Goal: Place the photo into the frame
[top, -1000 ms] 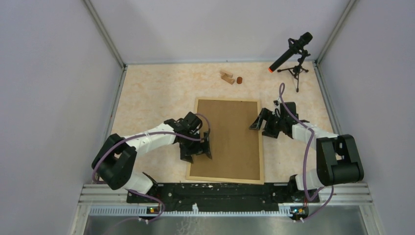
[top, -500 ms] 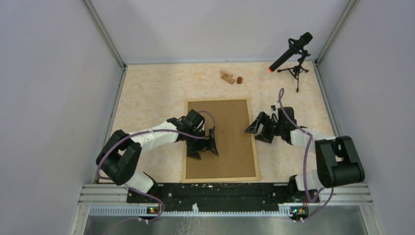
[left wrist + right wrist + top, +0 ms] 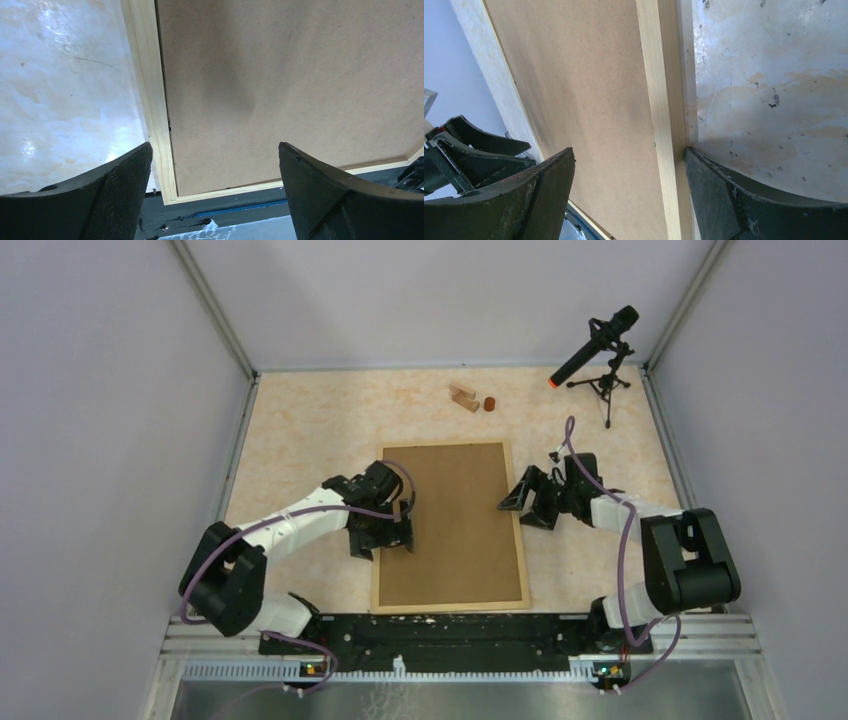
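The frame (image 3: 465, 530) lies back-up in the middle of the table, brown board inside pale wood rails. The photo is hidden from every view. My left gripper (image 3: 382, 538) is open over the frame's left rail (image 3: 150, 90); one finger (image 3: 120, 190) is above the table and the other (image 3: 340, 200) above the board, holding nothing. My right gripper (image 3: 525, 508) is open astride the right rail (image 3: 659, 100). Its outer finger (image 3: 749, 200) touches the rail's outside edge, and its inner finger (image 3: 524, 200) hangs over the board.
Small wooden blocks (image 3: 463, 397) and a brown cylinder (image 3: 490, 404) lie at the back of the table. A microphone on a tripod (image 3: 598, 350) stands at the back right. The black base rail (image 3: 450, 625) borders the frame's near end. Grey walls enclose both sides.
The frame has slid left and squared up with the table. My left gripper moved off the board back to the left rail. The right gripper followed the right rail leftward.
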